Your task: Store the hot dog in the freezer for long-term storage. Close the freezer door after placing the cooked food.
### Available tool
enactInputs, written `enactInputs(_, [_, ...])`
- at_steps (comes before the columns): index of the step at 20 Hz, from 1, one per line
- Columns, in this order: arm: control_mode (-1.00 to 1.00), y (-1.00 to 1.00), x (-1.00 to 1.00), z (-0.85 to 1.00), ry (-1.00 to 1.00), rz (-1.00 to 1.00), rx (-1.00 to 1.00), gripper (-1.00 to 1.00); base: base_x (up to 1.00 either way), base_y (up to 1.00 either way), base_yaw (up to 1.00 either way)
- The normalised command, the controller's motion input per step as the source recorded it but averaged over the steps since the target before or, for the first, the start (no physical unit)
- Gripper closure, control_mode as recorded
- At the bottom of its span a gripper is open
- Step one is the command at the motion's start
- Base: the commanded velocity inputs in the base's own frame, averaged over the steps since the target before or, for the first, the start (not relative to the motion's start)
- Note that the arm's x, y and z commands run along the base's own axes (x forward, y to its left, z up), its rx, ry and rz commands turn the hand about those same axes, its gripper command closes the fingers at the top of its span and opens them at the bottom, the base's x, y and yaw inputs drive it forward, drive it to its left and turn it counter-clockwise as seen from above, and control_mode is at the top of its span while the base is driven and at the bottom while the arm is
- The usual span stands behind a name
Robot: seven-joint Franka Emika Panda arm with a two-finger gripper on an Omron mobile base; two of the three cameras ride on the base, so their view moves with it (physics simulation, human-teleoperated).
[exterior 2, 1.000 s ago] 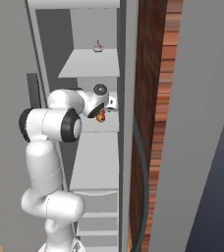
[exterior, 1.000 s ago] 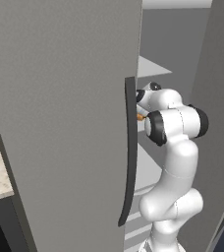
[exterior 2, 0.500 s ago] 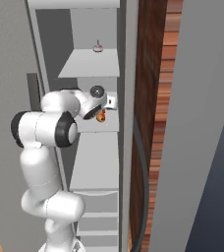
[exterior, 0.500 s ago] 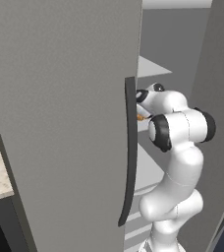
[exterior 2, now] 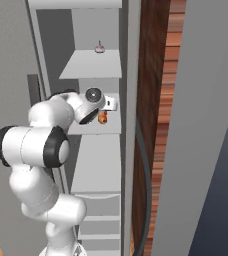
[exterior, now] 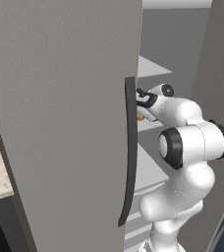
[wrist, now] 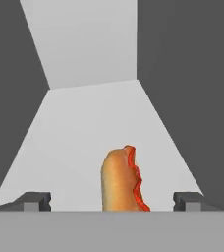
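The hot dog (wrist: 121, 179), a tan bun with a red sausage, lies on a white shelf (wrist: 84, 123) inside the open freezer (exterior 2: 93, 165). My gripper (wrist: 111, 202) is open, one fingertip on each side of the hot dog and neither touching it. In the right base view the hand reaches into the freezer, with the gripper (exterior 2: 105, 111) just above the hot dog (exterior 2: 102, 118). In the left base view the hot dog (exterior: 140, 117) peeks out below the gripper (exterior: 139, 98). The freezer door (exterior 2: 201, 110) stands swung open on the right.
A small pale rounded item with a dark top (exterior 2: 100, 48) sits on the shelf above. White drawers (exterior 2: 98, 220) fill the freezer's lower part. The closed left grey door (exterior: 60, 123) with its dark bar handle (exterior: 128, 152) stands close beside the arm. A wood panel (exterior 2: 153, 75) borders the freezer.
The jaws have spread a little wider. The elbow has swung outward from the freezer. The hot dog has stayed in place on the shelf.
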Motion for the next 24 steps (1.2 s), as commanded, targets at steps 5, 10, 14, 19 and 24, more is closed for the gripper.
enactInputs(5, [-1.00,0.00,-0.78,0.46,-0.05,0.00,0.00,-1.00,0.00,0.00,0.00])
enactInputs(10, [-1.00,0.00,-0.81,0.44,-0.02,0.00,0.00,-1.00,0.00,0.00,0.00])
enactInputs(14, [-1.00,0.00,-0.69,0.63,0.00,0.00,0.00,-1.00,0.00,0.00,0.00])
enactInputs(19, [-1.00,-0.05,-0.81,0.57,0.00,0.00,0.02,-1.00,0.00,0.00,0.00])
enactInputs(24, [-1.00,-0.01,-0.99,0.38,0.09,0.00,0.01,-1.00,0.00,0.00,0.00])
